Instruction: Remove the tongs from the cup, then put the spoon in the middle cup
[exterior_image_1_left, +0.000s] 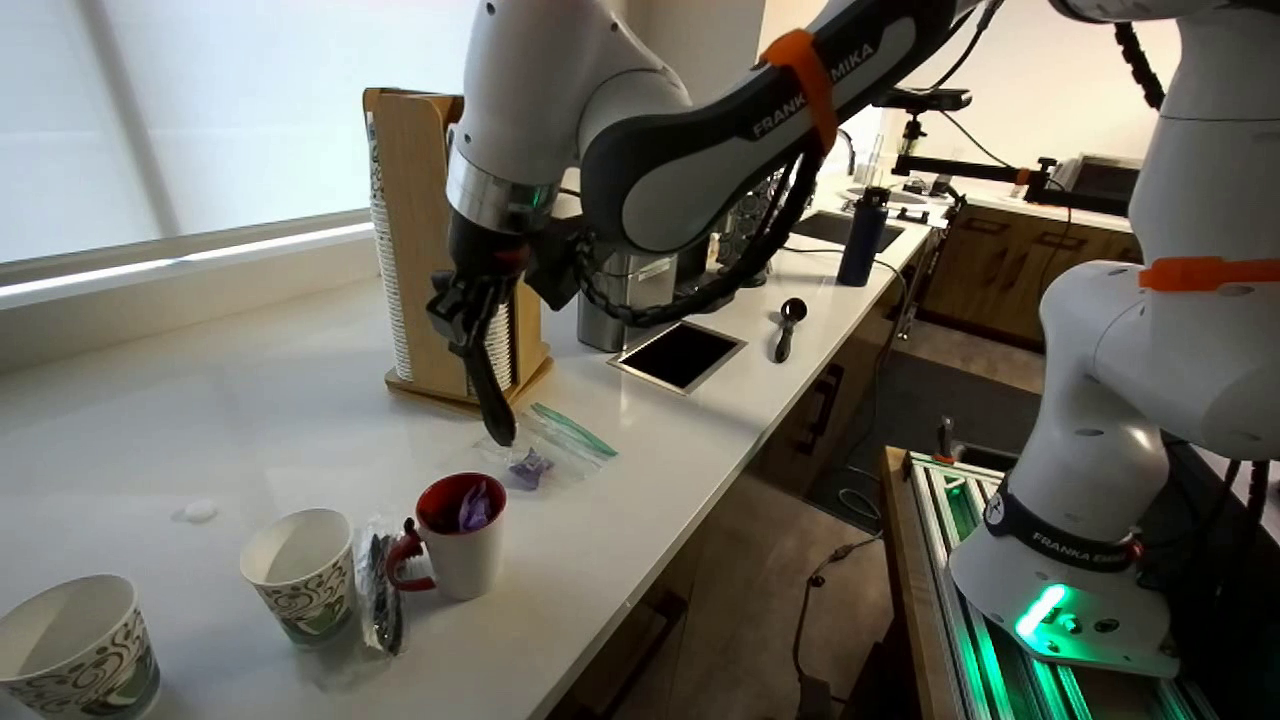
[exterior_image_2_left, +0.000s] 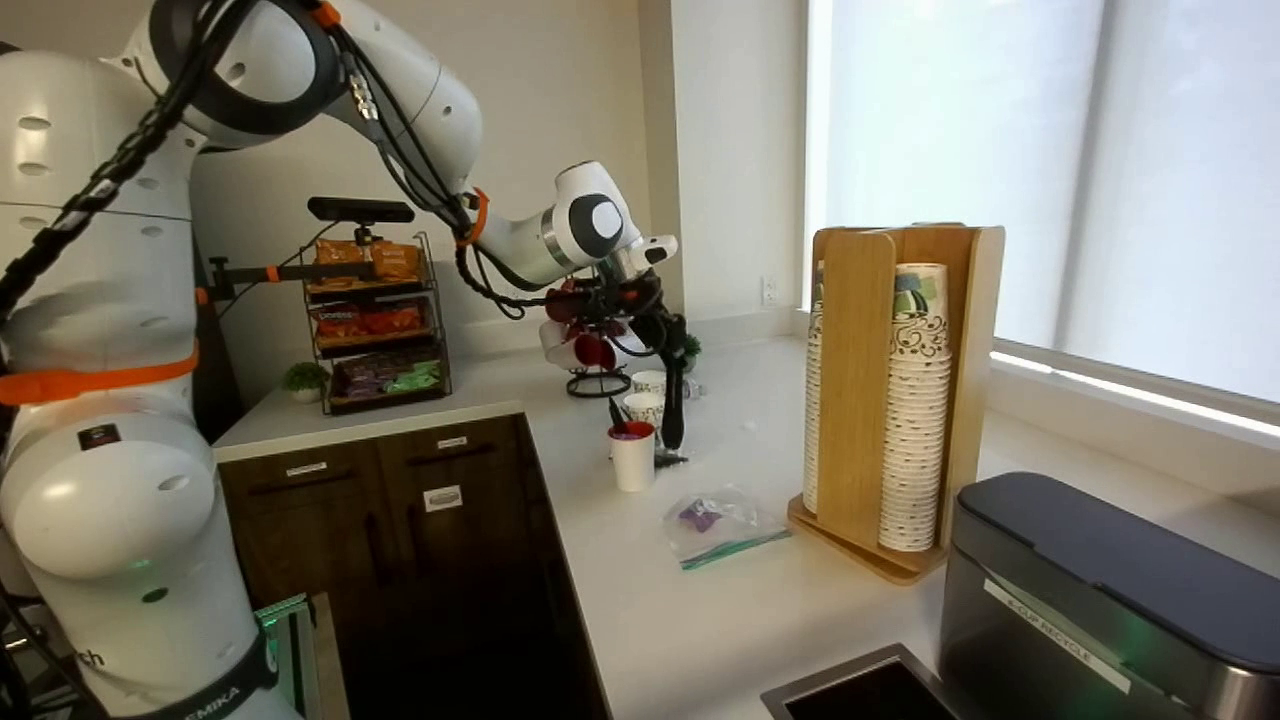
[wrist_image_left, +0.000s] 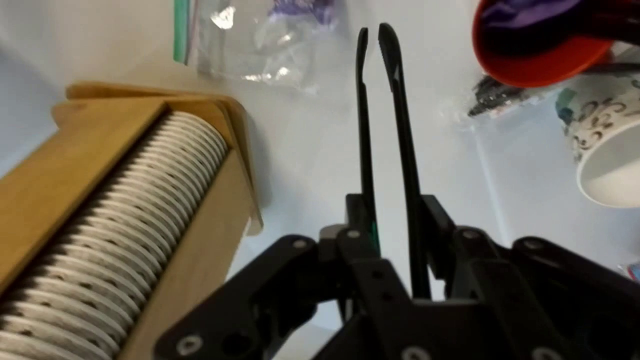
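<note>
Tongs (wrist_image_left: 404, 135), slim, black and slightly parted, hang pinched in the tool (wrist_image_left: 392, 202).

Shared kitchen or break room, probably in a workplace. A long white bench (exterior_image_1_left: 250, 410) runs along a shaded window (exterior_image_1_left: 220, 110). On it stands a wooden dispenser (exterior_image_2_left: 852, 400) packed with paper cups (exterior_image_2_left: 915, 450), and near that a grey bin (exterior_image_2_left: 1100, 565) with a label (exterior_image_2_left: 1057, 637) reading "K-Cup Recycle". A metal-framed opening (exterior_image_1_left: 680, 357) is set into the bench top. A tiered rack (exterior_image_2_left: 388, 401) of snack bags (exterior_image_2_left: 398, 262) stands near a wall (exterior_image_2_left: 560, 100), and mugs (exterior_image_2_left: 595, 352) hang on a black stand (exterior_image_2_left: 598, 395). Dark wooden cabinets (exterior_image_2_left: 310, 525) below carry small white labels (exterior_image_2_left: 441, 499). Farther along the bench is a dark recess that looks like a sink (exterior_image_1_left: 817, 228). A robot arm (exterior_image_1_left: 1085, 460) on a metal frame (exterior_image_1_left: 955, 590) stands beside the bench.
</note>
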